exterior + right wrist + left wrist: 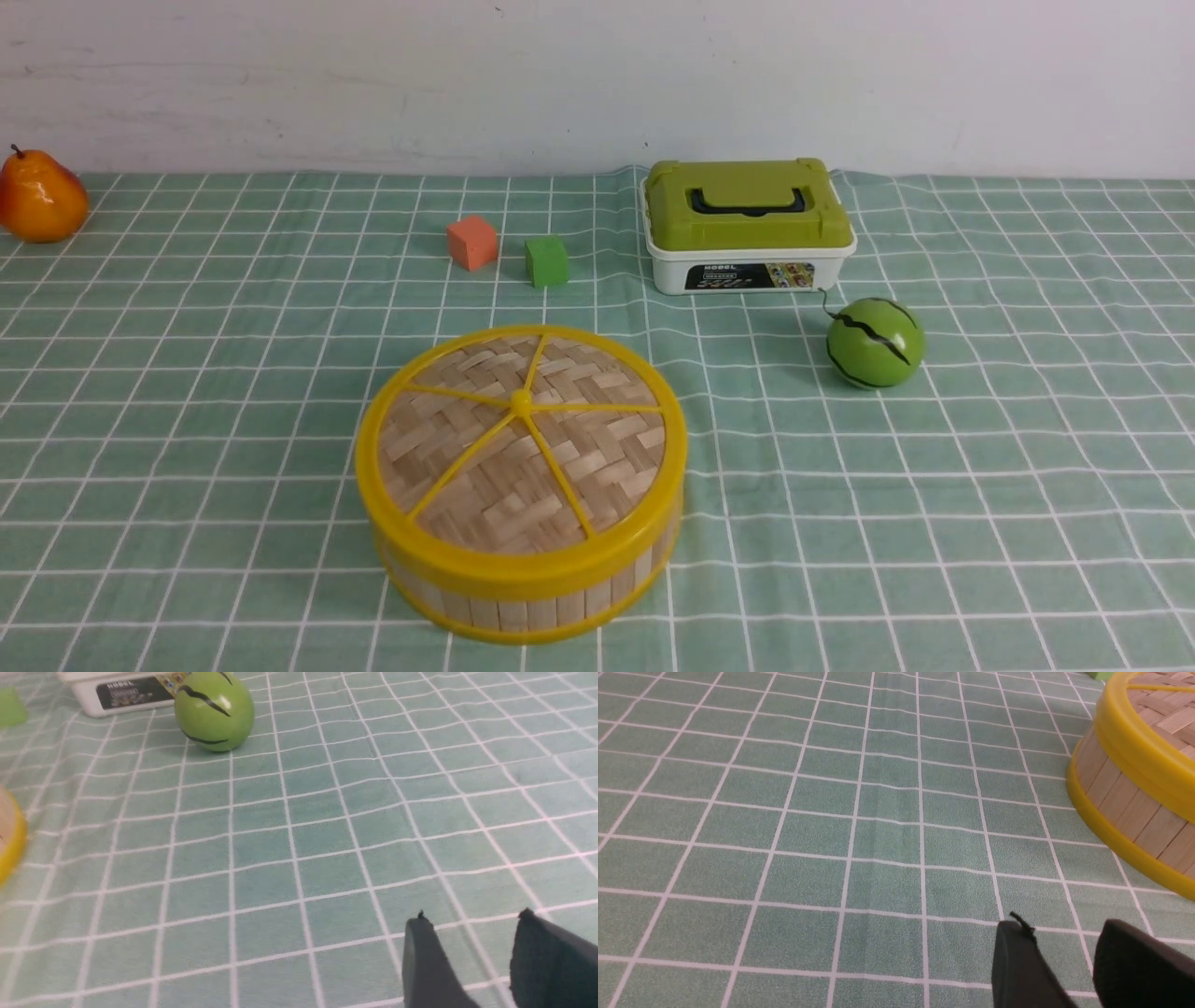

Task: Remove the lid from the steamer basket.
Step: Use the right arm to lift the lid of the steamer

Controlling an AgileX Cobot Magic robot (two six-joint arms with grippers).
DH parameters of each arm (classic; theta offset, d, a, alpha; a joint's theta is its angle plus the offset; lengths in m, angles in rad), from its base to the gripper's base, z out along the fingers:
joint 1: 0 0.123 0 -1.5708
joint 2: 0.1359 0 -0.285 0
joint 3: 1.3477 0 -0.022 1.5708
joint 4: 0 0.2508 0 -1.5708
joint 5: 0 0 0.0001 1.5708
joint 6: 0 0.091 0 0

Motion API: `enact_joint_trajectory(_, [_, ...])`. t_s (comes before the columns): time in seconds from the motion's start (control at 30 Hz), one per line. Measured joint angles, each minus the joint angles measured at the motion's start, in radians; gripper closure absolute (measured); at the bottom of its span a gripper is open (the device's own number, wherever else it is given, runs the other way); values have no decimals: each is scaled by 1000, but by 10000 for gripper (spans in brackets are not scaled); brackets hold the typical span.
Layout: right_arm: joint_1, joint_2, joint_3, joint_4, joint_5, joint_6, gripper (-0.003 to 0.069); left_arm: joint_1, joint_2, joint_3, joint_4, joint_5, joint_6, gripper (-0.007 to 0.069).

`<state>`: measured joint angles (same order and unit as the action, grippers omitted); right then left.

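Lid (521, 439) seated flat on the steamer basket (523, 605), lower centre of the front frame, a little left of the middle. Yellow rim flush all round, centre knob and spokes uncovered, nothing lying on top.

Around it on the green checked cloth (187, 392):
- orange cube (471, 243) and green cube (546, 260), side by side but apart, above the basket in the upper middle of the frame;
- white box with olive-green lid (747, 224) and black handle, upper right of centre, close to the wall (597, 75);
- striped green ball (875, 343), just below and right of the box, well apart from the basket;
- orange pear (39, 198), far upper left edge.

Nothing touching the basket; bare cloth on all its sides.

No arm visible in the front frame. Left gripper (1064, 929), seen from its own wrist: two dark fingers (1017, 961) spread with a gap, only cloth between, basket wall (1125, 802) near but not touched. Right gripper (474, 919), from its wrist: fingers likewise parted, pinching nothing, cloth beneath, ball (215, 711) and box (121, 693) farther off.
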<state>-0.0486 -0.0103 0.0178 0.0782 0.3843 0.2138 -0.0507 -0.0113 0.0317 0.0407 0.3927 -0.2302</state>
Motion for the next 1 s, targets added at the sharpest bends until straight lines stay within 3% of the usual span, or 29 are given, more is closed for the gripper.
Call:
enact_joint_trajectory(0.2, [0,0,8,519,5,291,419,0,0,0,0,0,0,386])
enact_joint_trajectory(0.3, [0,0,9,618,9,337,419,0,0,0,0,0,0,386])
enact_joint_trajectory(0.6, [0,0,9,610,24,276,419,0,0,0,0,0,0,386])
enact_joint_trajectory(0.73, [0,0,-13,615,38,119,430,0,0,0,0,0,0,386])
enact_joint_trajectory(0.9, [0,107,-200,540,88,-97,571,0,0,0,0,0,0,386])
enact_joint_trajectory(1.0, [0,330,-455,422,250,-261,666,0,0,0,0,0,0,386])
